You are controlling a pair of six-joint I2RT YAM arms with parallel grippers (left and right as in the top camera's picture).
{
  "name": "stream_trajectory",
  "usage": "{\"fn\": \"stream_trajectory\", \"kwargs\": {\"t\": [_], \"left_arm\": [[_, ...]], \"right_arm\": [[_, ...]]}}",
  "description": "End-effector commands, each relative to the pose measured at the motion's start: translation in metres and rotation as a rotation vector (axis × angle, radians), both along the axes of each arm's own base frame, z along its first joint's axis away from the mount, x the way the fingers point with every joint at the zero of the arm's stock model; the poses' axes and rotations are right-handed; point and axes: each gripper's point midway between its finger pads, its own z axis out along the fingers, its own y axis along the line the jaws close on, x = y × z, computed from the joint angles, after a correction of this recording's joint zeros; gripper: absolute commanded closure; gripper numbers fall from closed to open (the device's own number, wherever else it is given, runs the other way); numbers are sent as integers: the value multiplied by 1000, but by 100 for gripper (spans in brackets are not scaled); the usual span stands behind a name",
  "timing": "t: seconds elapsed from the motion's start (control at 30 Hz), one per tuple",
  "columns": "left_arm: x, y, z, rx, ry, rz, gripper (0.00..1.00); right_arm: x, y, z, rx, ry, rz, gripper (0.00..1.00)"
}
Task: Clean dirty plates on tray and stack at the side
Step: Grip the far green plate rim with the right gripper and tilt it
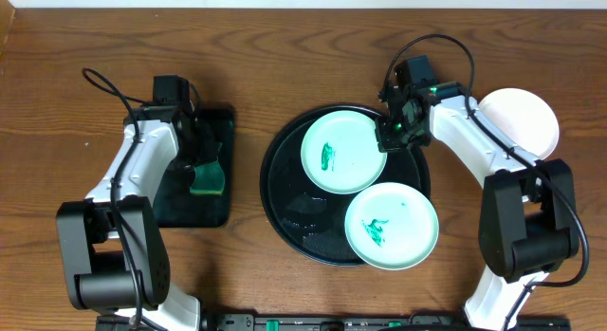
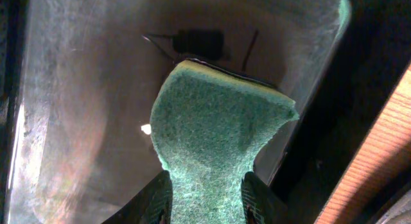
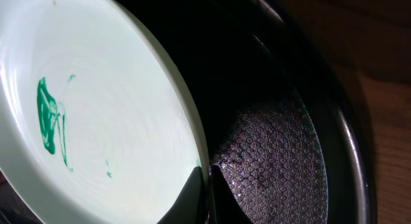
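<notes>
The round black tray [image 1: 275,193] holds two mint green plates. The upper plate [image 1: 343,151] and the lower plate [image 1: 391,227] each carry a green smear. My right gripper [image 1: 389,137] is shut on the upper plate's right rim. In the right wrist view the fingers [image 3: 207,185] pinch the rim of this plate [image 3: 96,108] above the tray floor [image 3: 276,153]. A white plate [image 1: 522,118] lies on the table to the right of the tray; no mark shows on it. My left gripper [image 1: 201,165] is part open around a green sponge [image 2: 215,134].
A rectangular black tray [image 1: 190,208] lies at the left under the left gripper and the sponge [image 1: 207,179]. Its glossy floor [image 2: 77,108] fills the left wrist view. Arm cables hang over the back of the table.
</notes>
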Motion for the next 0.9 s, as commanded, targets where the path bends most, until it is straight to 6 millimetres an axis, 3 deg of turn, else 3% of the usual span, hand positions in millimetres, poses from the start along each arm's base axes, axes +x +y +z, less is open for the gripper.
{"fn": "stream_trajectory", "kwargs": {"t": [0.0, 0.3, 0.4, 0.47, 0.67, 0.87], "left_arm": [[-6, -3, -11, -13, 34, -26, 63], [-18, -8, -51, -41, 156, -28, 63], [-17, -8, -54, -42, 160, -28, 91], [-15, -8, -53, -44, 149, -28, 93], [-7, -7, -28, -38, 74, -29, 93], [-1, 8, 26, 57, -68, -2, 93]], "right_arm": [[-3, -2, -4, -5, 14, -9, 99], [-4, -1, -3, -4, 14, -8, 99], [-4, -2, -4, -4, 14, -8, 99], [-3, -1, -3, -4, 13, -8, 99], [-4, -2, -4, -5, 17, -8, 99], [-6, -2, -4, -7, 24, -8, 99]]}}
